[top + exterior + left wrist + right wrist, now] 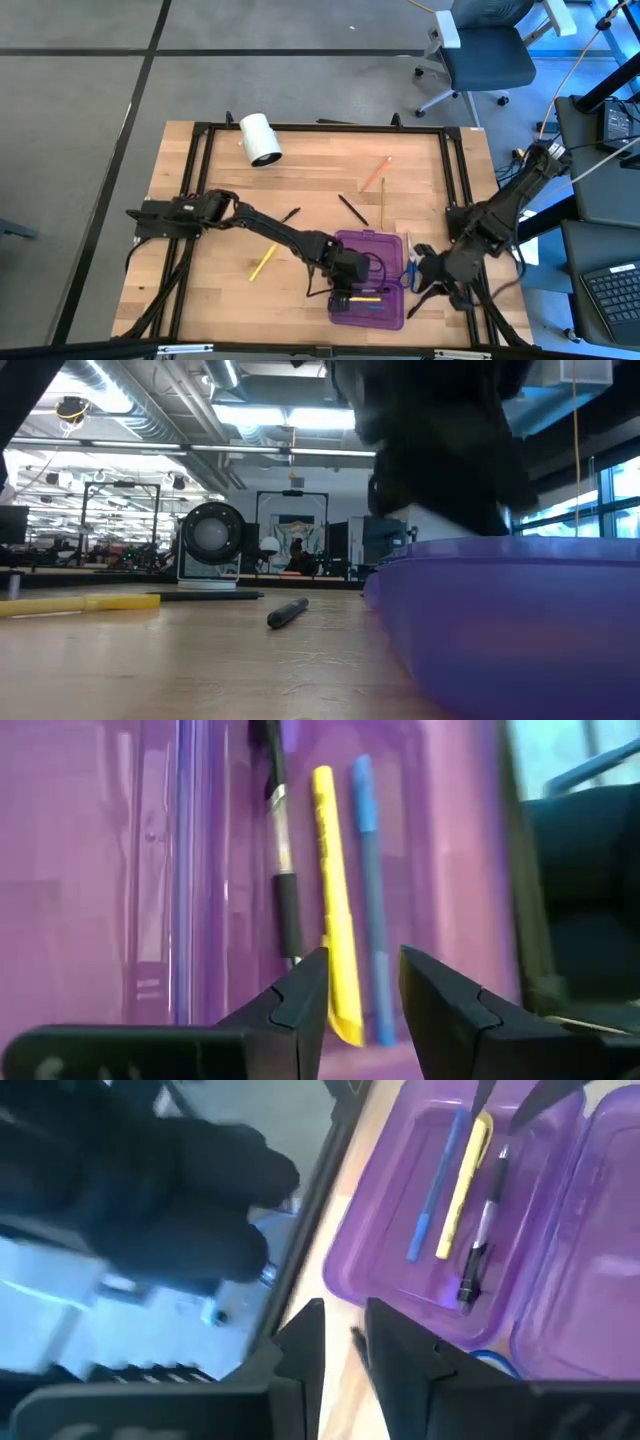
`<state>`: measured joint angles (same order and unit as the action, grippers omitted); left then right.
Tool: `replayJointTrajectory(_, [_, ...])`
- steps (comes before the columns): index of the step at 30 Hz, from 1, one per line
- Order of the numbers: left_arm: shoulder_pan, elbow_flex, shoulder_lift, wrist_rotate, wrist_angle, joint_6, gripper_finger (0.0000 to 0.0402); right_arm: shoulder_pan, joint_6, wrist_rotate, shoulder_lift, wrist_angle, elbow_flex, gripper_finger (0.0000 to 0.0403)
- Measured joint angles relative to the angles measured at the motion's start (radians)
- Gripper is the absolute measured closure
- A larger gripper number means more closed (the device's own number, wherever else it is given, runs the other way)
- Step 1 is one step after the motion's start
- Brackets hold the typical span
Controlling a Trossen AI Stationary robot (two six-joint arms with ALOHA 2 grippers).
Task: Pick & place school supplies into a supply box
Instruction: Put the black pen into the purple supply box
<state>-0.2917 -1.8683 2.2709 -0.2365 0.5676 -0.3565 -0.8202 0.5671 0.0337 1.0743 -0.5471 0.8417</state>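
Observation:
The purple supply box lies open on the table near its front edge. In its near half lie a black pen, a yellow pen and a blue pen, side by side on the floor. My left gripper hangs open just above the yellow pen's end and touches nothing. My right gripper stands over the table at the box's right side, its fingers a narrow gap apart with nothing plainly held. Blue-handled scissors lie on the table against the box.
Loose on the table lie a yellow pen, a black pen, another black pen and an orange pencil. A white roll stands at the far edge. A black frame borders the table.

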Motion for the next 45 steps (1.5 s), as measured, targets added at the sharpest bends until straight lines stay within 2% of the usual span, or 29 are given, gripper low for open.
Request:
replayJointTrajectory(3, [0.011,0.0,-0.035,-0.039,0.012,0.015,0.0291,-0.068,-0.034,-0.06,0.04,-0.018,0.0,0.0322])
replayJointTrajectory(11, [0.021,0.0,-0.156,-0.024,0.112,0.163,0.0295,-0.167,-0.023,-0.216,0.219,-0.024,-0.001,0.0322])
replayJointTrajectory(16, [0.021,0.0,-0.209,0.005,0.118,0.239,0.03,-0.181,0.076,-0.222,0.323,-0.024,-0.001,0.0322])
replayJointTrajectory(25, [0.021,0.0,-0.23,0.158,0.118,0.29,0.0303,-0.181,0.326,-0.213,0.424,0.053,-0.001,0.0322])
replayJointTrajectory(32, [0.021,0.0,-0.23,0.159,0.14,0.292,0.0306,-0.174,0.322,-0.221,0.43,0.053,-0.001,0.0321])
replayJointTrajectory(36, [0.021,0.0,-0.23,0.16,0.141,0.292,0.0309,-0.174,0.321,-0.221,0.43,0.052,-0.001,0.0292])
replayJointTrajectory(42, [0.021,0.0,-0.23,0.16,0.149,0.292,0.0306,-0.179,0.318,-0.223,0.43,0.038,-0.001,0.0204])
replayJointTrajectory(45, [0.021,0.0,-0.23,0.161,0.158,0.288,0.0308,-0.193,0.318,-0.22,0.43,0.038,-0.001,0.0173])
